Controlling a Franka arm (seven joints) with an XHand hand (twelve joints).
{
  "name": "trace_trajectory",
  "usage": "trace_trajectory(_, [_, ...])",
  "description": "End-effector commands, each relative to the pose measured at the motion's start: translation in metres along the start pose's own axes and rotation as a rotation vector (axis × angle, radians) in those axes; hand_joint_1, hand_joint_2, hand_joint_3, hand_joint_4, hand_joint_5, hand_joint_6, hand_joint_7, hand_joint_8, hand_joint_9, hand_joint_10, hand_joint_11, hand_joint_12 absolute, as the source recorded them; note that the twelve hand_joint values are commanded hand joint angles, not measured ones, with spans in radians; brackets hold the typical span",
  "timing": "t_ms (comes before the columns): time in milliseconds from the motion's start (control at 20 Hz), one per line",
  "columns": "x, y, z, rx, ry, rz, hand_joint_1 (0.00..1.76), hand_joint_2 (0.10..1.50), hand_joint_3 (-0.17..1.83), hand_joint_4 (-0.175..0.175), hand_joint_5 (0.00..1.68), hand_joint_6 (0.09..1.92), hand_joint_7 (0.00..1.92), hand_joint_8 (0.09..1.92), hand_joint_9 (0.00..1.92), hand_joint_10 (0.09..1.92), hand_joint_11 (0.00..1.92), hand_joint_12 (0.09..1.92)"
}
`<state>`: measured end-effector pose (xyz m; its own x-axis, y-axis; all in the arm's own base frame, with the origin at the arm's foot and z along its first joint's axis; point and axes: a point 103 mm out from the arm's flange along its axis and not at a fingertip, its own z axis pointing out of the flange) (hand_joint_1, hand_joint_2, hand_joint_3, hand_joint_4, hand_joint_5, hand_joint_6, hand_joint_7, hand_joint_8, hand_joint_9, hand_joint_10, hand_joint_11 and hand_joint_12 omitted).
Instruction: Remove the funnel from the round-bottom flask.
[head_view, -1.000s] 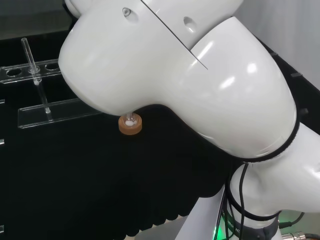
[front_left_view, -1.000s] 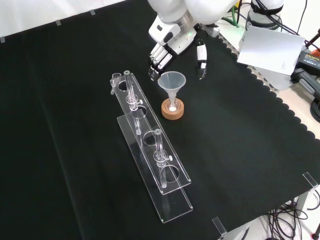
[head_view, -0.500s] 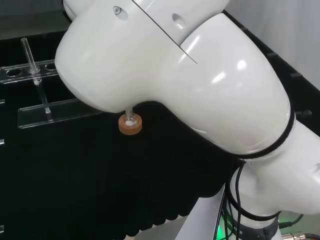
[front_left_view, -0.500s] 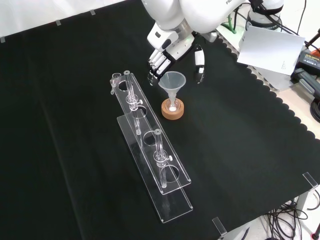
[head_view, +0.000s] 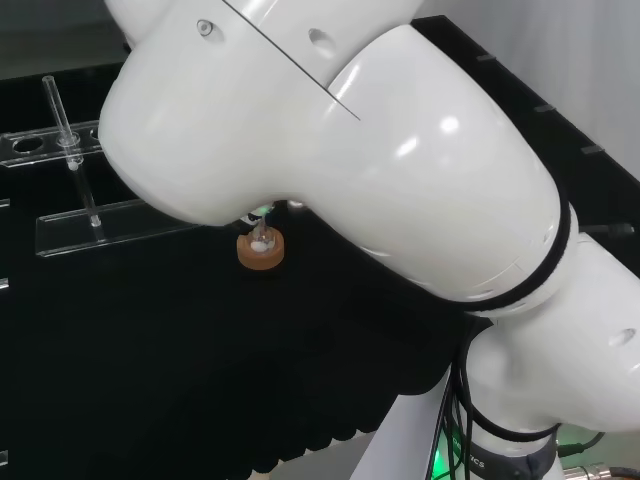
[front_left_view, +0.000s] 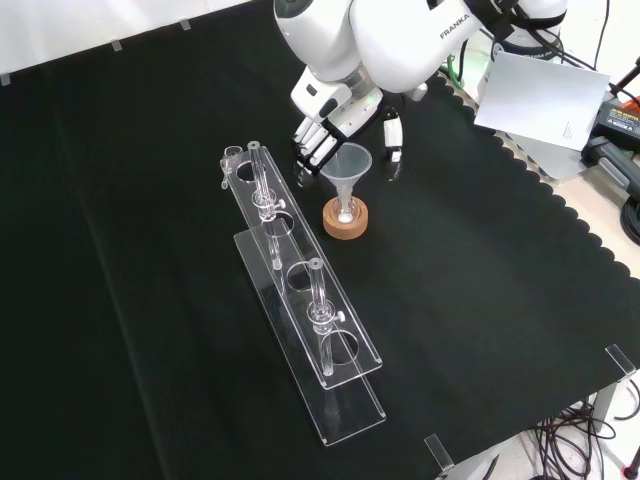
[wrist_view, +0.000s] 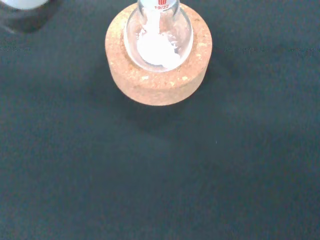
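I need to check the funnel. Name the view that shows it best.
Front view: the whole funnel shows, seated in the round-bottom flask. In the head view the arm covers it; the wrist view shows the flask's bulb on its cork ring.

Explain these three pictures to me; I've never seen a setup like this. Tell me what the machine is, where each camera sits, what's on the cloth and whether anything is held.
The machine is one white robot arm ending in a black and white hand with fingers and a thumb. The head view looks over the arm from behind, so its big white links block much of the bench. The front view looks down on the black cloth. The wrist view looks down past the palm.

On the cloth a clear funnel sits in a small round-bottom flask holding some white powder, resting on a cork ring. Beside it stands a clear rack with glass tubes.

Nothing is held: the hand hangs open, fingers on one side of the funnel, thumb on the other.
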<state>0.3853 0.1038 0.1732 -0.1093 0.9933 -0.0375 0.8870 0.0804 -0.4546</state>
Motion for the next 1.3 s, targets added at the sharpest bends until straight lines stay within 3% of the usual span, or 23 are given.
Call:
trace_trajectory(50, [0.001,0.003,0.000,-0.039,-0.016,0.011,0.73,0.67,0.31,-0.030,0.18,0.09,0.03,0.72,0.34,0.76,0.24,1.47])
trace_trajectory(350, [0.002,0.003,-0.003,-0.095,-0.055,0.033,0.80,0.66,0.45,-0.040,0.31,0.09,0.20,0.73,0.59,0.64,0.37,1.37])
trace_trajectory(600, [0.003,0.002,-0.008,-0.154,-0.078,0.068,0.82,0.70,0.55,-0.044,0.56,0.10,0.57,0.73,0.89,0.55,0.54,1.28])
trace_trajectory(750, [0.004,-0.001,-0.015,-0.171,-0.089,0.077,0.83,0.75,0.56,-0.039,0.68,0.31,0.70,0.71,1.03,0.47,0.64,1.23])
trace_trajectory(950, [0.010,-0.005,-0.027,-0.154,-0.100,0.080,0.84,0.78,0.57,-0.043,0.67,0.58,0.74,0.73,1.11,0.41,0.72,1.17])
trace_trajectory(1300, [0.019,-0.018,-0.051,-0.136,-0.142,0.097,0.84,0.79,0.58,-0.045,0.67,0.68,0.75,0.74,1.14,0.41,0.75,1.15])
